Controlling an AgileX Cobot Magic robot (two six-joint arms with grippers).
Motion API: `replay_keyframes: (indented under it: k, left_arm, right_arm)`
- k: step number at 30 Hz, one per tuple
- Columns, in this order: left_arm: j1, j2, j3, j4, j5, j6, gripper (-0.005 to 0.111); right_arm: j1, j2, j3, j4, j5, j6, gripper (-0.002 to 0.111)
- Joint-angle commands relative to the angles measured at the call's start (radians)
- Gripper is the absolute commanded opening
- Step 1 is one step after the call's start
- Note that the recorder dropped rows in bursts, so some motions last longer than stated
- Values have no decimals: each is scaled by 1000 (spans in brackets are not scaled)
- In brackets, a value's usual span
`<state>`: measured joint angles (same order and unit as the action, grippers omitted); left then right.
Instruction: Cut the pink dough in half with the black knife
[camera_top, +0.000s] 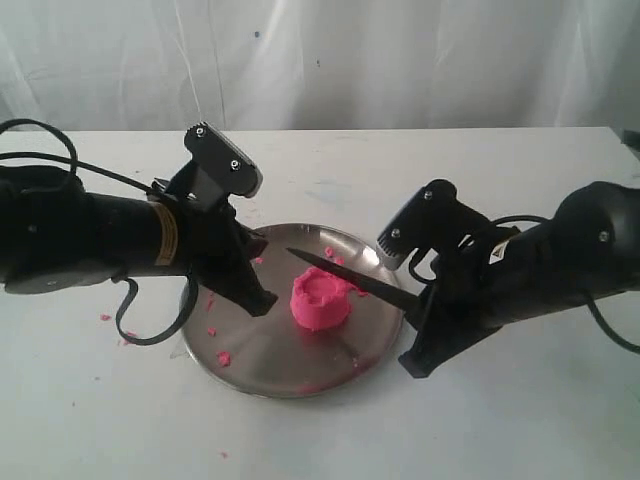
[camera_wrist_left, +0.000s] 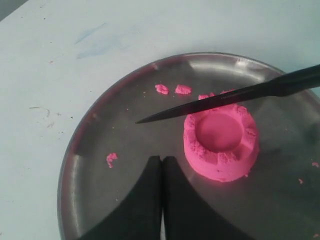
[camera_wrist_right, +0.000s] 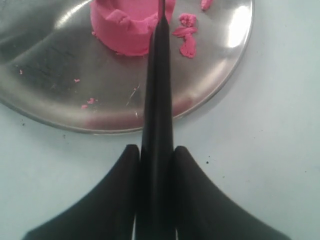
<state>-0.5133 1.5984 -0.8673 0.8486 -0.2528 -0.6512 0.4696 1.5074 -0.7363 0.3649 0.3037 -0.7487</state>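
Both arms (camera_top: 70, 235) are matte black, with looping black cables (camera_top: 122, 318), a yellow label (camera_top: 165, 238) and tapered fingers (camera_wrist_left: 145, 200).

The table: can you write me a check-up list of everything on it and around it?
Surface: white table with a round steel plate on it.
Job's things: pink dough is one whole lump on the plate; black knife blade is over its rim, no cut made.
Clutter: pink crumbs on plate and table.
Tools: left tool shut, empty, beside the dough; right tool shut on the knife handle.
Cables: black cable loops under the left arm.
Surroundings: white curtain behind.
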Motion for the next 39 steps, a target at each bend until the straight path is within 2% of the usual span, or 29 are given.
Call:
replay_keyframes:
  k: [1, 9, 13, 27, 34, 39]
  left_arm:
    - [2, 18, 7, 19, -7, 0, 0]
    - [2, 20, 7, 19, 12, 0, 0]
    - [2, 20, 7, 19, 24, 2, 0]
    - [2, 20, 7, 19, 24, 2, 0]
    - [2, 20, 7, 19, 24, 4, 0]
    - [2, 20, 7, 19, 24, 4, 0]
  right_arm:
    - [1, 37, -9, 4, -14, -8, 0]
    - [1, 51, -9, 4, -18, -5, 0]
    - [1, 16, -9, 4, -68, 88, 0]
    - [1, 61, -5, 28, -21, 91, 0]
    - [1, 59, -6, 38, -62, 91, 0]
    - [41, 59, -6, 42, -66, 91, 0]
